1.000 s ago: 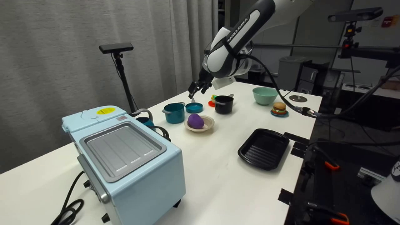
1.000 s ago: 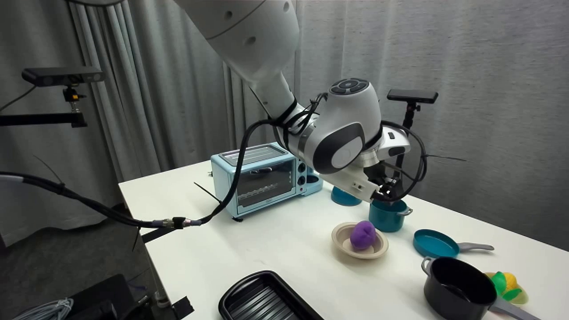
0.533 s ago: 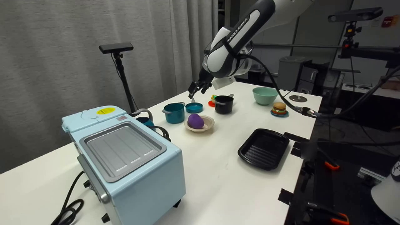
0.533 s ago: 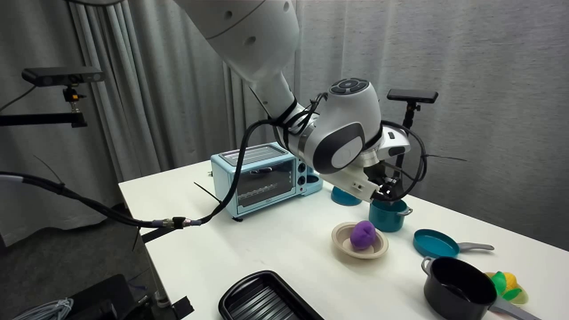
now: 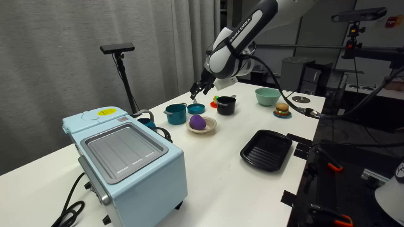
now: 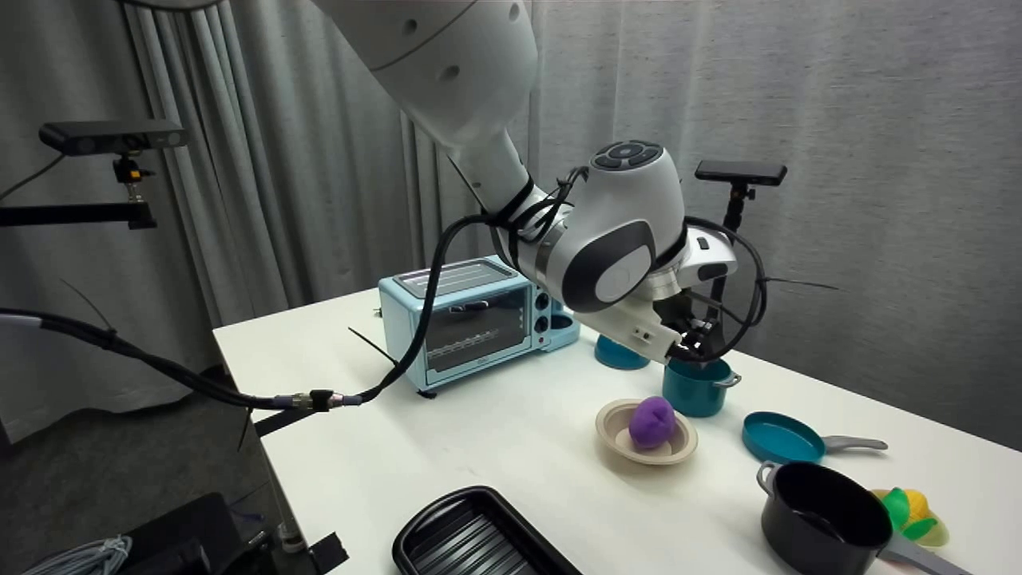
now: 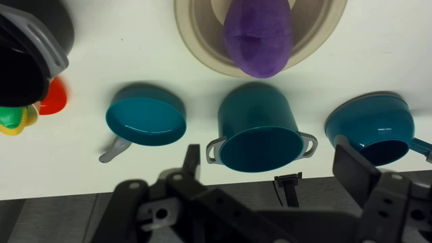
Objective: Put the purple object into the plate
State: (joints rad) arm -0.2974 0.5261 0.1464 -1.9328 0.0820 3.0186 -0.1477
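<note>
The purple object [image 5: 198, 122] is a rounded lump resting inside the plate [image 5: 210, 125], a shallow round beige dish on the table. In an exterior view, the object [image 6: 652, 422] lies off-centre in the plate [image 6: 616, 439]. In the wrist view the object [image 7: 258, 37] overlaps the lower rim of the plate [image 7: 199, 44]; both are cut by the top edge. My gripper [image 7: 268, 159] has its fingers wide apart with nothing between them. It hovers in the air, away from the object; it also shows in an exterior view [image 5: 199, 94].
A teal pot [image 7: 260, 148] stands beside the plate, with a teal pan [image 7: 146, 118] near it. A black pot [image 6: 826, 515], a black tray [image 5: 266, 150], a mint bowl [image 5: 267, 96], a toy burger [image 5: 282, 108] and a light-blue toaster oven [image 6: 471, 319] also stand on the table.
</note>
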